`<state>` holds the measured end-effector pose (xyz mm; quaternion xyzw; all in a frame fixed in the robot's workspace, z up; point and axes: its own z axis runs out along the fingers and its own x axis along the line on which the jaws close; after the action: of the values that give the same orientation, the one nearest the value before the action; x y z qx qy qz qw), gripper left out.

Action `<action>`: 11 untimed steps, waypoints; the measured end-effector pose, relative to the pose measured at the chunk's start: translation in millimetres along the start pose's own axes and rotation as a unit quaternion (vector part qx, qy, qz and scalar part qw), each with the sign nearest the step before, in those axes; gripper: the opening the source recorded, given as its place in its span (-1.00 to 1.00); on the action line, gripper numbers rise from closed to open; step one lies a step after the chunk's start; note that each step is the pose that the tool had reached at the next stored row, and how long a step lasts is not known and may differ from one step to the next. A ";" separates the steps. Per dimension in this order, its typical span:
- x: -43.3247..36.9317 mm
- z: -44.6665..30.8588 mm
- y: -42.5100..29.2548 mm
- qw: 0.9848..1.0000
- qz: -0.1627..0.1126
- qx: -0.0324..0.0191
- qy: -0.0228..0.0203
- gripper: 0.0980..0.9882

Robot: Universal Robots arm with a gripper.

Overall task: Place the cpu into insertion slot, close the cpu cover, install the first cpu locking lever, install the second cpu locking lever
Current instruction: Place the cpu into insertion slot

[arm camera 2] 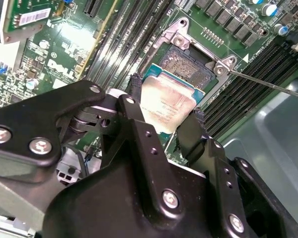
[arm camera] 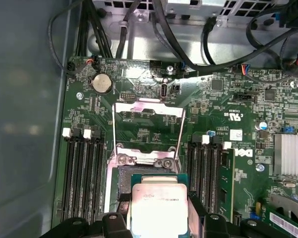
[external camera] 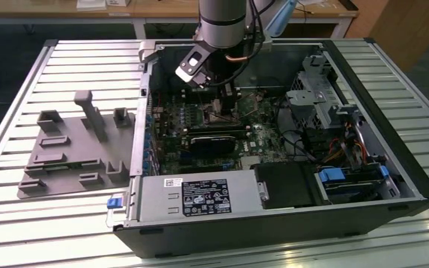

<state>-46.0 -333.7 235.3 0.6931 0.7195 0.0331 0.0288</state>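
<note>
Cpu (arm camera 2: 161, 110) sits pinched between the two black fingers (arm camera 2: 191, 134) of the gripper (arm camera 2: 167, 101), one finger on each of two facing sides, shiny silver face up. The gripper is closed just enough to hold it and has nothing else. In the exterior view the arm (external camera: 222, 22) reaches down into the open computer case (external camera: 404, 178) in the upper middle of the frame. A grey tray (external camera: 58, 162) lies on the exterior view's left.

The insertion slot (arm camera 2: 187, 63) is bare. Its dark middle peeks out just past the cpu's far edge, the edge away from the gripper's body. The cpu hides the near part of the slot. In the first wrist view the sides of the cpu (arm camera: 159, 203) run straight along the silver rim of the slot (arm camera: 125, 179), so it looks turned the right way. It seems to hang above the slot, not in it, but how high cannot be told.

The cpu cover (arm camera: 149, 105) is flipped open. It lies back over the green board (arm camera: 84, 106), on the far side of the slot from the cpu. One thin locking lever (arm camera 2: 268, 85) sticks out loose.
</note>
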 end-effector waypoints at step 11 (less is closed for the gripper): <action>4.1 8.5 -0.6 1.000 0.007 0.000 -0.001 -0.02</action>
<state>-46.0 -329.5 226.8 0.6984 0.7144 0.0329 0.0290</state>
